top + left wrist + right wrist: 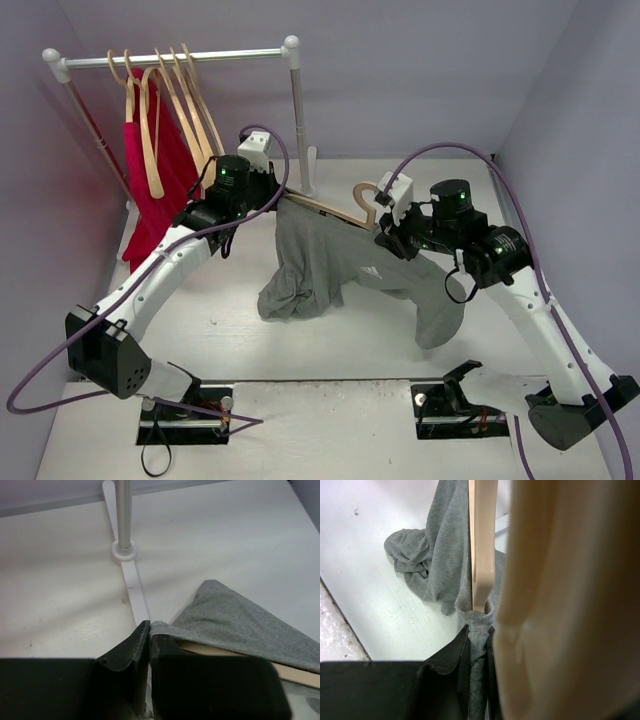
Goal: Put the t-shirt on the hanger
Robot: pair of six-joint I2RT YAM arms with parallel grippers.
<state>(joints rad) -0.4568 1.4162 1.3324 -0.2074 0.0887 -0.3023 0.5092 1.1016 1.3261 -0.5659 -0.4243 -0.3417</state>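
You see a white clothes rack (pixel 180 58) at the far left of the table (pixel 330 350); a red garment (pixel 163 188) and spare wooden hangers (pixel 200 120) hang from its rail.

One t-shirt (pixel 320 262), one red garment (pixel 160 190), one rack (pixel 200 57), at least six hangers (pixel 333 209).

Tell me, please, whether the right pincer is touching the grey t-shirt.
Touching: the right wrist view shows the right pincer shut on a fold of the t-shirt below the hanger.

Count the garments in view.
2: the grey t-shirt draped on a hanger mid-table, and a red garment hanging on the rack, back left. None seems hidden.
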